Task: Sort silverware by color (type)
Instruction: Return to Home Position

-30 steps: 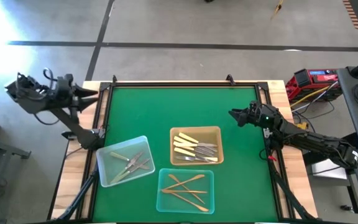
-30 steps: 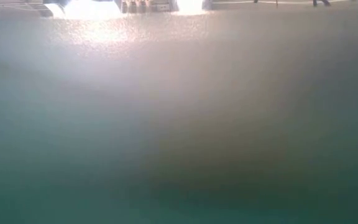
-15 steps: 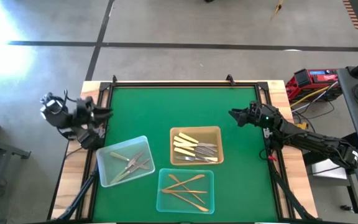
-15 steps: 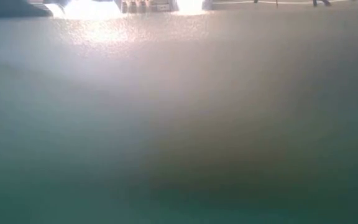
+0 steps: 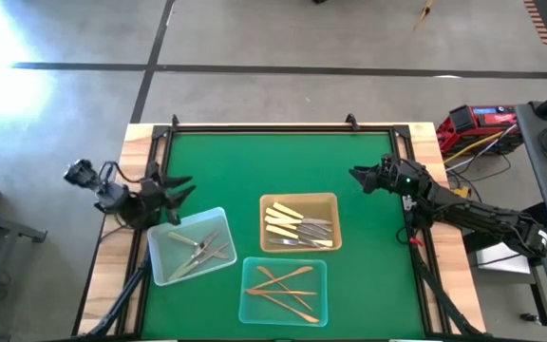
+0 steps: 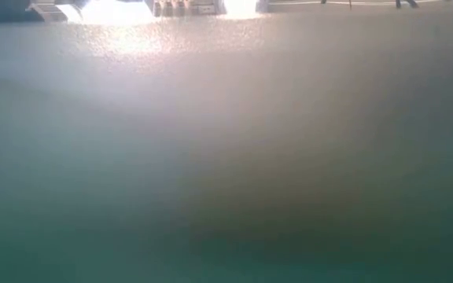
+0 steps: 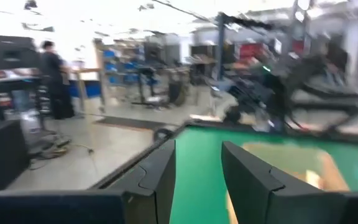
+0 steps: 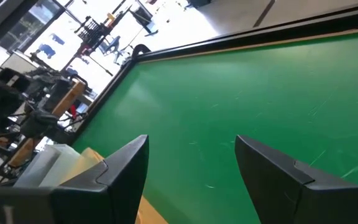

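At the green table's [image 5: 254, 166] left edge the left gripper [image 5: 180, 189], jaws spread and empty, hangs high up, beyond the far edge of the clear tray [image 5: 153, 249] at lower left. A low sweep could clip its rim and jolt the silver cutlery [image 5: 198, 249] inside. The right gripper [image 5: 353, 175], also open and empty, waits right of centre, beyond the amber tray [image 5: 298, 197] of cream-handled pieces [image 5: 282, 220] and the blue tray [image 5: 284, 260] of gold pieces [image 5: 283, 285]. A second ago the left arm sat farther off the table's upper left; nothing else differs.

High cam overhead, whole table [image 5: 283, 166]; wrist cams low across it (low cam: blur)
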Controlling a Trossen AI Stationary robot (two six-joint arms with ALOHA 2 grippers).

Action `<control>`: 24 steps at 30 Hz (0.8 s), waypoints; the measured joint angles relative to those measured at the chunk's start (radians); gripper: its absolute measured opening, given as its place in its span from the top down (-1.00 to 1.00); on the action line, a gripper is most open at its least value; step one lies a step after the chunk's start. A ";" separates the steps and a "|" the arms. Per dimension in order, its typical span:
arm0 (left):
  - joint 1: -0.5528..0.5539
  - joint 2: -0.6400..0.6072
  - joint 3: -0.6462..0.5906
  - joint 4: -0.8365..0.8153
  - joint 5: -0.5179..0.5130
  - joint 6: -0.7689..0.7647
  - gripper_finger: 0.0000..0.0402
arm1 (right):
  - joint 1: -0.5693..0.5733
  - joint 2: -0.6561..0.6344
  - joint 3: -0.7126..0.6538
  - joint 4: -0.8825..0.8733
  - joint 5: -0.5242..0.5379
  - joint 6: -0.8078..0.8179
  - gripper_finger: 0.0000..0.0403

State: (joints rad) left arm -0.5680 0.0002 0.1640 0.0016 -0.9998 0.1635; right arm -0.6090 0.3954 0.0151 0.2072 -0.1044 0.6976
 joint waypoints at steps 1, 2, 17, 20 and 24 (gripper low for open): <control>0.034 0.000 -0.024 0.046 0.017 0.005 0.44 | 0.000 0.000 0.000 0.000 0.000 0.000 -0.15; 0.071 0.000 -0.049 0.088 0.033 0.005 0.44 | 0.000 0.000 0.000 -0.001 0.000 0.000 -0.15; 0.529 0.000 -0.152 0.326 0.460 -0.046 0.44 | 0.000 0.000 0.001 -0.001 0.000 -0.001 -0.15; 0.578 0.000 -0.153 0.338 0.460 -0.046 0.44 | 0.000 0.000 0.001 -0.001 0.000 0.000 -0.15; 0.602 0.000 -0.153 0.338 0.460 -0.046 0.44 | 0.000 0.000 0.001 -0.001 0.000 0.000 -0.15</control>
State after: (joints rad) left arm 0.0338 -0.0002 0.0114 0.3392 -0.5400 0.1179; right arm -0.6090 0.3954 0.0158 0.2060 -0.1043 0.6975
